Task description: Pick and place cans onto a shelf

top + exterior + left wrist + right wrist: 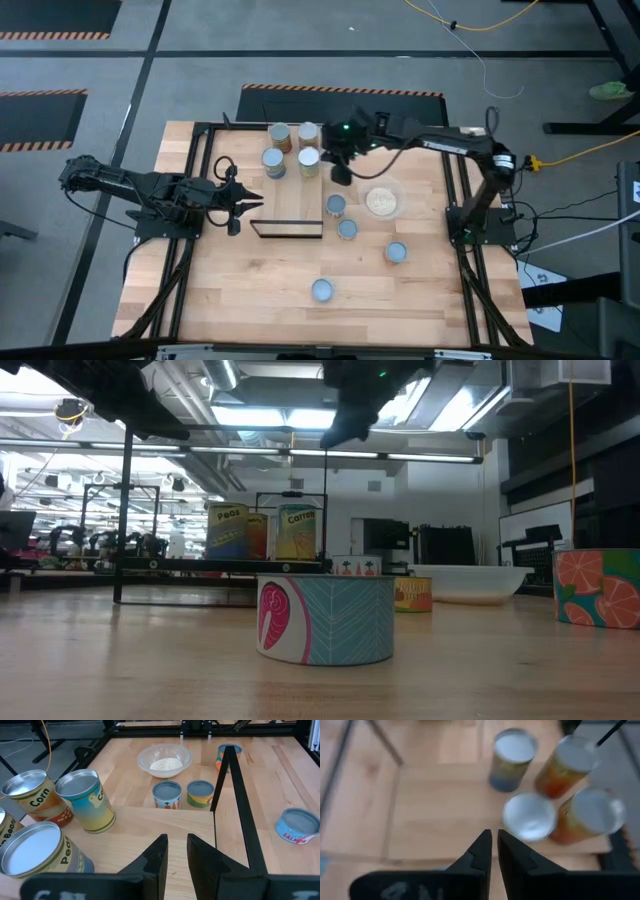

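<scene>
Four cans stand upright in a tight cluster on the shelf, a pale wooden board edged with thin black metal bars, toward the upper middle of the high view. Their round silver tops catch the light, and the left wrist view shows paper labels reading Corn and Peas on blue and orange-brown sides. Four more short tins lie scattered on the bare tabletop: two just right of the shelf's edge, one further right, and one alone near the bottom middle. That last one fills the centre of the low view, a squat teal tin with a pink fish on its wrapper.

One clear bowl sits right of the shelf, holding a heap of beige grains. It touches none of the tins.

Over the cluster, the right gripper hangs above the shelf's right end, near the closest can, its dark fingers nearly pressed together with only a thin slit between them and nothing pinched. High over the shelf's left end sits the left gripper, its fingers slightly spread with a narrow gap and nothing in it, pointing along the board.

Black frame rails border the butcher-block table on both sides, and yellow cable trails across the grey floor at upper right.
</scene>
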Available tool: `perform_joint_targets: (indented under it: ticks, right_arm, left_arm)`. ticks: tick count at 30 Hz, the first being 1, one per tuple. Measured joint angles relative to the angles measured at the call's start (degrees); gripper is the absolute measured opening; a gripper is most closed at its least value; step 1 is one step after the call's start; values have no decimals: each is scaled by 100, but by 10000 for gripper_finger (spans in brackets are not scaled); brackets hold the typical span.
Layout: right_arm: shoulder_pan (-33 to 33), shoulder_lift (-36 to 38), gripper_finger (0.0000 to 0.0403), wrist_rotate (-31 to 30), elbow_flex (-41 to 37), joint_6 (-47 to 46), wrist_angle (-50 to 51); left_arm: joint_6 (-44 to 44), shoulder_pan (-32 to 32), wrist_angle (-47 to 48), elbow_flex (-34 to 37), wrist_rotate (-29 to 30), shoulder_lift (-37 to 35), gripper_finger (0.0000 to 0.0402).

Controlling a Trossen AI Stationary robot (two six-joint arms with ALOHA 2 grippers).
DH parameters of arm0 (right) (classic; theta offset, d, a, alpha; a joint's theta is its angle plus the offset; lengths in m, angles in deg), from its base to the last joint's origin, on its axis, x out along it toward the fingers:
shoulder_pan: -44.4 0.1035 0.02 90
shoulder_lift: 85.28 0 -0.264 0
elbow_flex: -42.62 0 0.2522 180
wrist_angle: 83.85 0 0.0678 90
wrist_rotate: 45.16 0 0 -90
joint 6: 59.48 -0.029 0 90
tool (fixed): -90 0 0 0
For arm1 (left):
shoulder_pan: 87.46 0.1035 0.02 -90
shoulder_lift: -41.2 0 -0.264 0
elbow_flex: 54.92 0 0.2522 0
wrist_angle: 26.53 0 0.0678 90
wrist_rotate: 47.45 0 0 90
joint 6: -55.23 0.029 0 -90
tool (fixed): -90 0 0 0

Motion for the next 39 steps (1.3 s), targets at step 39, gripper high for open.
perform_joint_targets:
  ticks: [39]
  right_arm:
    - [412, 328, 36, 1318, -3305, 1335, -1751]
  left_arm:
    - [-8, -2, 2, 0, 0, 0, 65]
